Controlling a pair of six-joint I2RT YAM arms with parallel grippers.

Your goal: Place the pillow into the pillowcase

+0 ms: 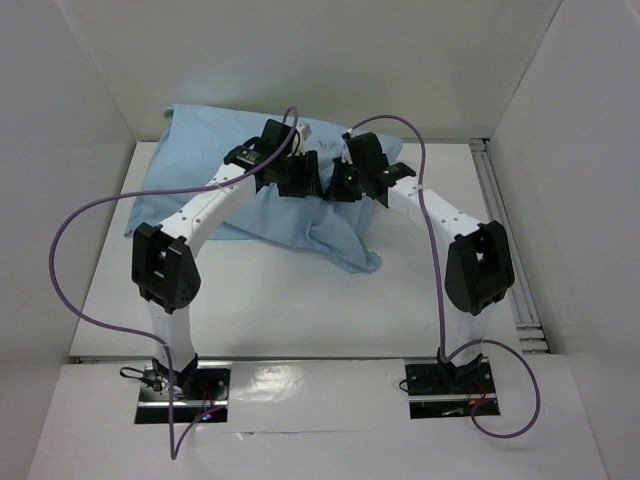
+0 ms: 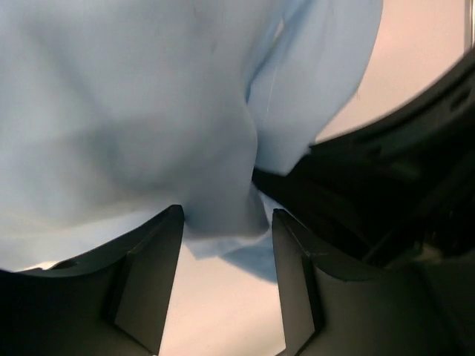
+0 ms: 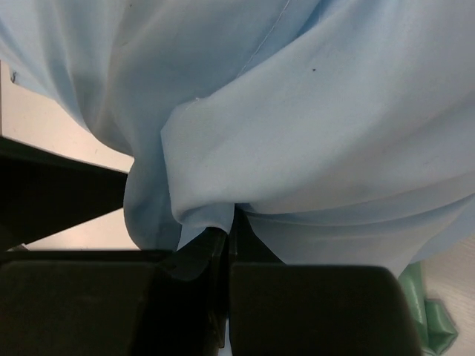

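The light blue pillowcase (image 1: 200, 170) lies bunched at the back of the table, plump at the rear and with a limp flap trailing to the front right. No white pillow shows; it is hidden or out of view. My left gripper (image 1: 297, 180) hovers over the cloth's middle. In the left wrist view it (image 2: 226, 215) is open, with a hanging fold of the pillowcase (image 2: 133, 111) between its fingertips. My right gripper (image 1: 343, 182) is right beside it. In the right wrist view it (image 3: 226, 233) is shut on a fold of the pillowcase (image 3: 334, 126). A bit of the sea-green face (image 3: 423, 311) shows at the lower right.
White walls close in the table (image 1: 270, 310) at the back and on both sides. A metal rail (image 1: 503, 230) runs along the right edge. Purple cables loop over both arms. The two wrists are almost touching.
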